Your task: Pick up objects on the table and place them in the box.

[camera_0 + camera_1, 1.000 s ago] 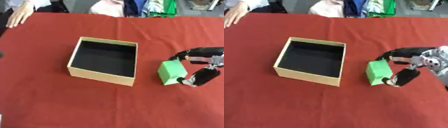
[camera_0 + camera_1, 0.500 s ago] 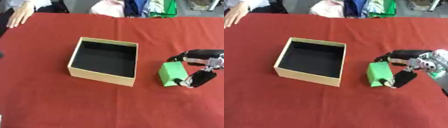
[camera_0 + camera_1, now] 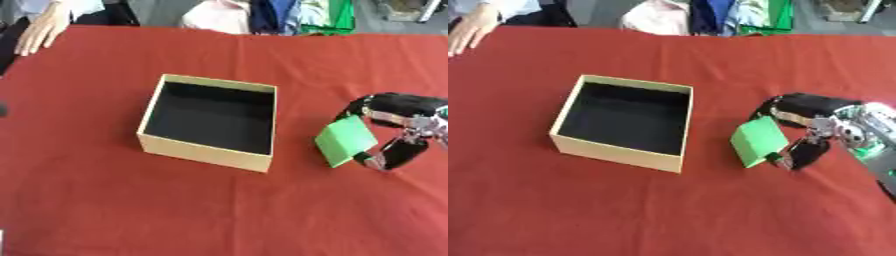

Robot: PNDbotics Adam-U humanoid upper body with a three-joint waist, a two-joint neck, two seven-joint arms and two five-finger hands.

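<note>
Since the earlier frame the green block (image 3: 346, 140) has tilted up in the right hand (image 3: 395, 131), fingers and thumb pinching it. Box (image 3: 200, 150), at its 9 o'clock, is empty; transfer remains. Left hand unseen.

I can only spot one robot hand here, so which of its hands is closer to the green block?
The right. The right hand is curled round the green block, fingers above and thumb below, just right of the box. The left hand shows in neither view.
</note>
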